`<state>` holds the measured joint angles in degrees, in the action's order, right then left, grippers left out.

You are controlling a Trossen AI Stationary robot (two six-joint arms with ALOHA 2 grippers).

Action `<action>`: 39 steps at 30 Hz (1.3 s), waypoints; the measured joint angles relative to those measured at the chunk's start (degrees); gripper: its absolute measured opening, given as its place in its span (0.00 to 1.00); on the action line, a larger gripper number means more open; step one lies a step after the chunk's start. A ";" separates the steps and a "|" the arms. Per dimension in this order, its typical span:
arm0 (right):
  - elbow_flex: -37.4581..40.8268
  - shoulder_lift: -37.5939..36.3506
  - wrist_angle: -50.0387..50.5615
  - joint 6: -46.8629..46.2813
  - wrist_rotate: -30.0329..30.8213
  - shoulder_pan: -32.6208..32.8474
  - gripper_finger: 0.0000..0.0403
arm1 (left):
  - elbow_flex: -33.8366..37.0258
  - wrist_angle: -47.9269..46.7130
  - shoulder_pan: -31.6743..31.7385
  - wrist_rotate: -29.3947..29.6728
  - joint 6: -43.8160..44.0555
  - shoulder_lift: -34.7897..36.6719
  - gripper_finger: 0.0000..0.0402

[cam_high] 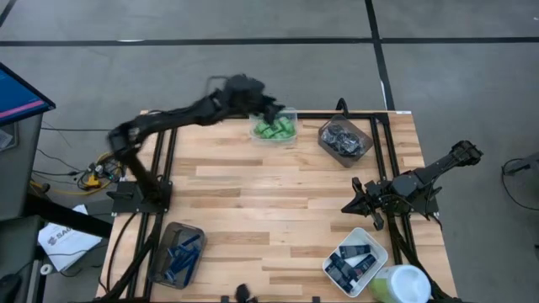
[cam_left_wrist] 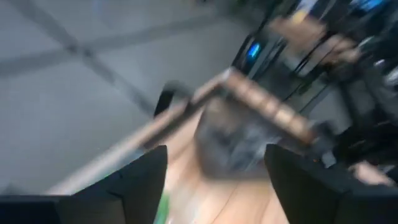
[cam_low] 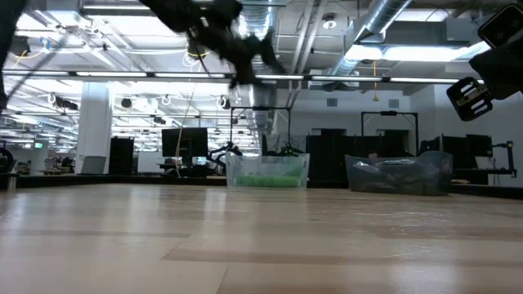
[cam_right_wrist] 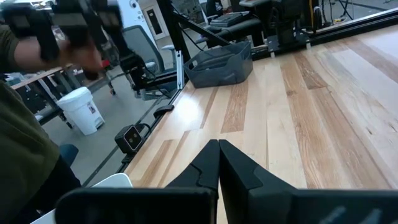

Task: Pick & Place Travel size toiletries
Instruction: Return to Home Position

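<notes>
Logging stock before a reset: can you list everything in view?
mini bottles: several, green, in the clear bin, far edge
greyish items: a heap, dark, in the grey tub right of the clear bin
razors: several, blue, in the grey-brown tub, near left corner
tubes: several, dark navy, in the white tub, near right corner
bucket: one, white, floor beside the table
person's sleeve: one, olive, beside the table
left gripper: dark, open, above the clear bin
right gripper: dark, shut, over the table's right side
</notes>
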<state>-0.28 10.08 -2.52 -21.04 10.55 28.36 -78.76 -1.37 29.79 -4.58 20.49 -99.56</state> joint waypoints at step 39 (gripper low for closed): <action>0.01 0.01 0.00 0.00 -0.01 0.02 0.00 | 77.85 17.87 -15.68 24.74 -6.85 91.70 0.00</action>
<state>-0.27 10.09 -2.52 -21.04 10.53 28.38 -0.91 16.50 14.11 20.16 13.64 -7.86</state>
